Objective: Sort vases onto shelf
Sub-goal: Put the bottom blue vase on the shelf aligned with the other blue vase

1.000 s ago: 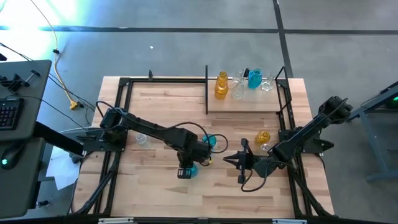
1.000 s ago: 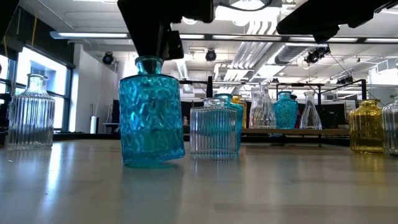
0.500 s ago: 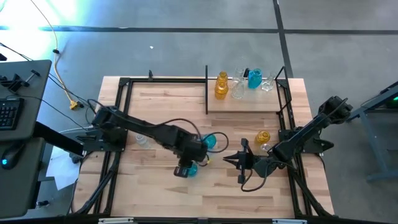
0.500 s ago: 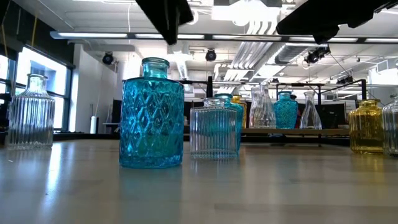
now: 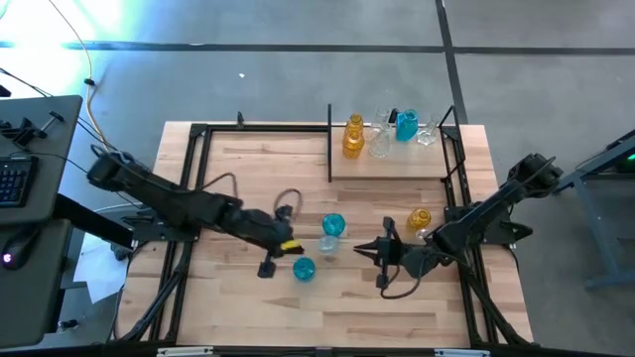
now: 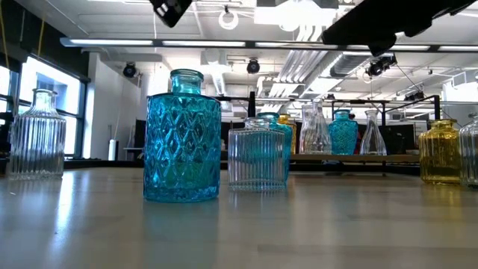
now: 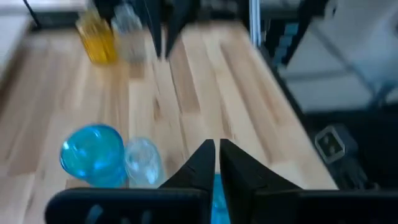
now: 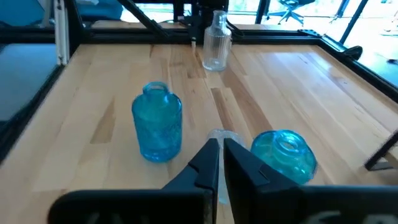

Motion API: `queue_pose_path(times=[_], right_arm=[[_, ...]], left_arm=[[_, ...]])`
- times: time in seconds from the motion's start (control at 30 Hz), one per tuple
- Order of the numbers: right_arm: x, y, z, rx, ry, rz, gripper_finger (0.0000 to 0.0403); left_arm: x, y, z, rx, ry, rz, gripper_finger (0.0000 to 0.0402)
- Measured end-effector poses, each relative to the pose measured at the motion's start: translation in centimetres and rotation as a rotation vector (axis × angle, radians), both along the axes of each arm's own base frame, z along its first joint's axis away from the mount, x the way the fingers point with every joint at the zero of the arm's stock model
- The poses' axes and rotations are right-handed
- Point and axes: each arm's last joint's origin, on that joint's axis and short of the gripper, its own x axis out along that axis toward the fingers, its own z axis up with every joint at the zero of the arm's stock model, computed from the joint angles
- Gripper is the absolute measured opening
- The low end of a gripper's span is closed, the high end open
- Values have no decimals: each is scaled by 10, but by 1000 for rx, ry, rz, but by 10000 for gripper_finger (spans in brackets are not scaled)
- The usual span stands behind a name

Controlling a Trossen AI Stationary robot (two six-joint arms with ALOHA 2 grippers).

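A faceted teal vase (image 5: 304, 269) stands upright on its base on the tabletop, and it is large in the low view (image 6: 182, 138). My left gripper (image 5: 294, 248) is shut and empty, raised beside and above it (image 7: 217, 148). My right gripper (image 5: 361, 252) is shut and empty (image 8: 221, 148); it points toward the table's left edge at a round teal vase (image 5: 333, 225) and a clear ribbed vase (image 5: 327, 244). The shelf (image 5: 387, 164) at the far right carries an amber vase (image 5: 353, 137), a teal vase (image 5: 405, 124) and clear ones.
An amber vase (image 5: 419, 218) and a clear one (image 5: 430, 235) stand by the right arm. Another clear vase (image 8: 216, 40) stands at the table's left. Black frame rails (image 5: 189, 188) run along the table's sides. Bare wood lies along the near edge (image 5: 327, 317).
My left gripper has let go of the faceted teal vase's neck, risen, and drawn back toward the table's left edge. The vase was slightly tipped in the hold a second ago and now stands upright on the table.
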Motion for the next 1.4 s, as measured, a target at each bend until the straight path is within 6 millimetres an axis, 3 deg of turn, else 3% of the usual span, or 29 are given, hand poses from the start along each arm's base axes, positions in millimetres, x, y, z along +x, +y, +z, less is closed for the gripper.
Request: queue_pose_path(times=[0.17, 0.37, 0.63, 1.03, 1.4], right_arm=[[8, -6, 1, 46, -20, 15, 51], [22, -2, -10, 81, -56, 34, 152], [54, 17, -21, 76, -102, 41, 245], [130, 38, -40, 101, -95, -102, 262], [145, 39, -62, 155, -76, -142, 262]], left_arm=[[-25, 10, -16, -33, -227, 31, 5], [-49, 21, -34, -3, -431, 76, 5], [-73, 32, -54, 10, -522, 185, 5], [-81, 35, -54, -12, -539, 207, 5], [-81, 35, -55, -5, -539, 205, 5]])
